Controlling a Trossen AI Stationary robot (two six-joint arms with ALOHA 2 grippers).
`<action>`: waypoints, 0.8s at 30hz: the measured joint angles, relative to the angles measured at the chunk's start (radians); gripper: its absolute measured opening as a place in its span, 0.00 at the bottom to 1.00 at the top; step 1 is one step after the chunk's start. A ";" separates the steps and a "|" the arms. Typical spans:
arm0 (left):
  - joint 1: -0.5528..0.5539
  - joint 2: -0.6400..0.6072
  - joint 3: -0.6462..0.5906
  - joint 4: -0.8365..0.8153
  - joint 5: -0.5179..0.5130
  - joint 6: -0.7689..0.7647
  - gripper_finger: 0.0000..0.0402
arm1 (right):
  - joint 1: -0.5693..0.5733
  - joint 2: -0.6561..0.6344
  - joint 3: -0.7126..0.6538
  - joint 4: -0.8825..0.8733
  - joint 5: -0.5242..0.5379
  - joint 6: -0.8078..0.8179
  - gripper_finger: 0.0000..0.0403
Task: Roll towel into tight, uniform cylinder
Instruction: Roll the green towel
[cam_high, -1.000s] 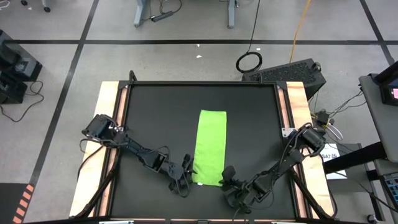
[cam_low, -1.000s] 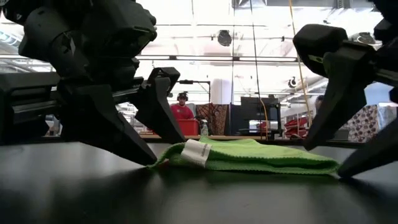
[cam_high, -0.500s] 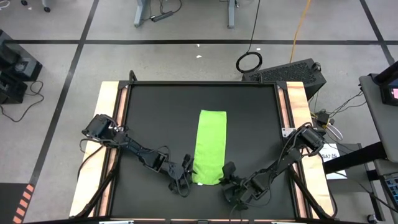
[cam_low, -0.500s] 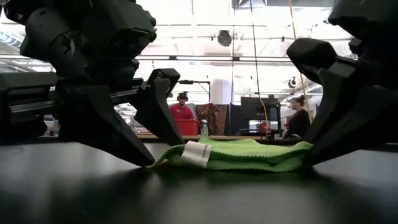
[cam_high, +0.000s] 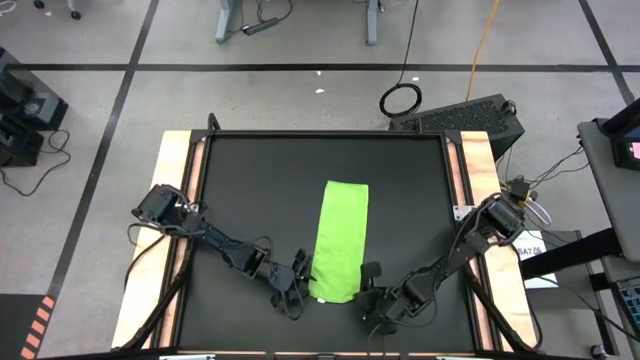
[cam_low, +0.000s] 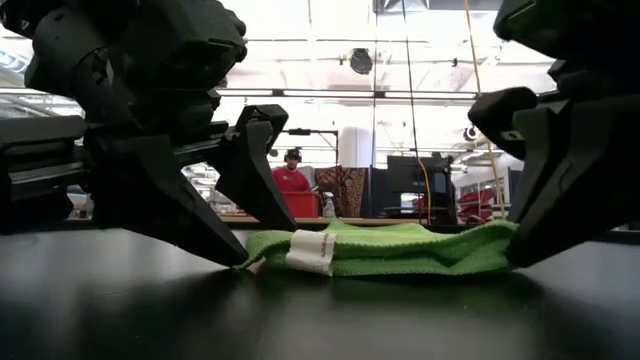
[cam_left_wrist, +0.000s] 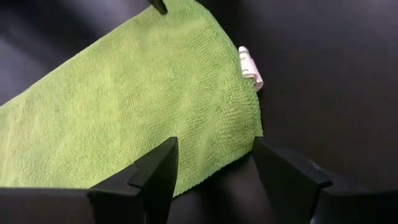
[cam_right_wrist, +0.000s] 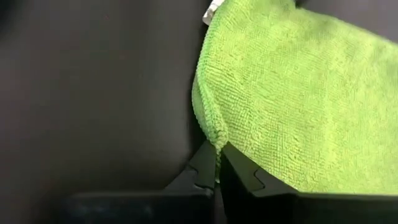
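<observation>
The lime-green towel (cam_high: 340, 240) lies as a long folded strip on the black table, running from far to near, with its white tag (cam_low: 310, 252) at the near left corner. My left gripper (cam_high: 298, 278) is open at that corner, one finger (cam_left_wrist: 155, 177) over the cloth's near edge and the other (cam_left_wrist: 286, 174) on the bare table beside it; whether they touch the cloth I cannot tell. My right gripper (cam_high: 366, 280) is shut on the near right corner. No cylinder shows. My right gripper pinches the towel's near right corner by its hemmed edge (cam_right_wrist: 214, 140) between its two fingertips. It comes slanting down from the table's near right. That corner (cam_low: 500, 240) is raised a little off the table and puckered; the rest of the strip lies flat.
Wooden rails (cam_high: 175, 200) run along the table's left and right sides. A black case (cam_high: 470, 118) and a cable coil (cam_high: 400, 98) lie on the floor beyond the far edge. A person in red (cam_low: 292, 178) stands far back in the room.
My right gripper has shut on the towel's near right corner and rolled about its own axis. The corner, which lay flat between its open fingers, has been drawn a little toward the left and lifted slightly. My left gripper has kept still.
</observation>
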 joint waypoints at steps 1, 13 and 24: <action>-0.005 0.000 0.000 0.005 0.000 0.000 0.54 | -0.004 0.000 0.000 0.001 -0.004 0.015 0.00; -0.087 0.002 -0.001 0.089 -0.188 -0.026 0.55 | -0.055 -0.096 0.000 -0.016 -0.031 0.162 0.00; -0.117 0.011 -0.001 0.162 -0.273 -0.166 0.62 | -0.098 -0.159 0.001 -0.058 -0.035 0.247 0.00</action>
